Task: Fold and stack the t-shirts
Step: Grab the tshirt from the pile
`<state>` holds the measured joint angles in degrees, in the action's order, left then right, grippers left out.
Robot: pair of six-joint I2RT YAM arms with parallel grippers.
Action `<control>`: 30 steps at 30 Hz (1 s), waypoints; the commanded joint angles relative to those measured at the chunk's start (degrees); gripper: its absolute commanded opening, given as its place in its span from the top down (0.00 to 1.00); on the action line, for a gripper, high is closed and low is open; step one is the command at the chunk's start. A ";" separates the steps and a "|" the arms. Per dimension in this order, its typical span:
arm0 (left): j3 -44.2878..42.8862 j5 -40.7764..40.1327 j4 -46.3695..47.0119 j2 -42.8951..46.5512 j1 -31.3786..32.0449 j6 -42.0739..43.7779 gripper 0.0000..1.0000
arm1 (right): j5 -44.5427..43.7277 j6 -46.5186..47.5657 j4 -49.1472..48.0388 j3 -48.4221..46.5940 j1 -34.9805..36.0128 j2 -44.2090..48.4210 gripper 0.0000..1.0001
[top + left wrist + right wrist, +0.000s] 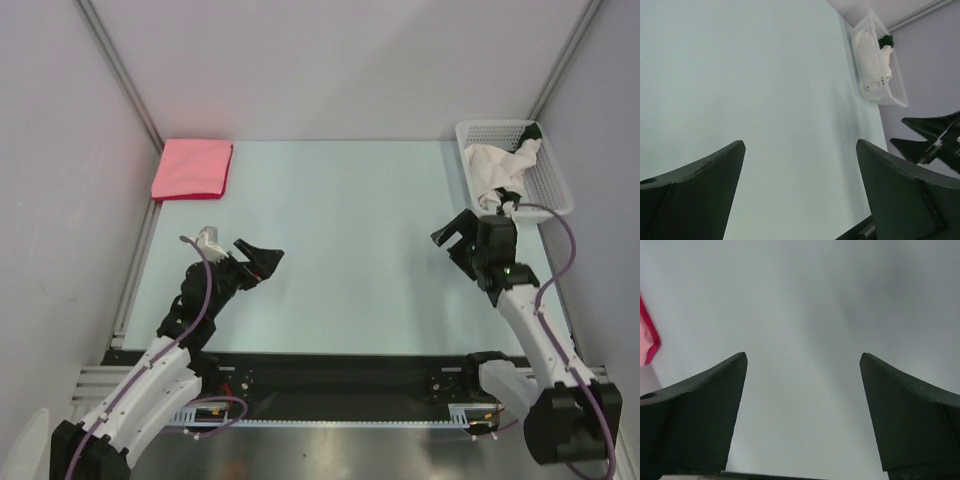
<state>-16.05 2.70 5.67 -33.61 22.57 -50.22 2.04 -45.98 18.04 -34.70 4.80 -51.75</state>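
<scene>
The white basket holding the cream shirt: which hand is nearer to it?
Right. The right hand hovers open just short of the basket's near end, slightly to its left. The left hand, also open, is far across the table, on the left side.

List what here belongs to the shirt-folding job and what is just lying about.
Job: pink shirt, folded, far left corner; cream shirt, crumpled, far right; basket, holding the cream shirt.
Lying about: nothing.

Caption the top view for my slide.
Left tool and right tool open above table; folded pink shirt far left, crumpled cream shirt in white plastic mesh basket far right.
</scene>
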 commanded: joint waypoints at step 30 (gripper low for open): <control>-27.36 2.58 -29.22 -10.87 -2.79 35.89 0.00 | -9.69 10.82 16.95 -99.60 -20.09 -90.28 0.54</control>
<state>-40.21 6.61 -23.49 -44.49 20.43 -16.91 -6.92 -34.57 37.04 -130.78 -15.73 -143.65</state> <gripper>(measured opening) 0.996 0.532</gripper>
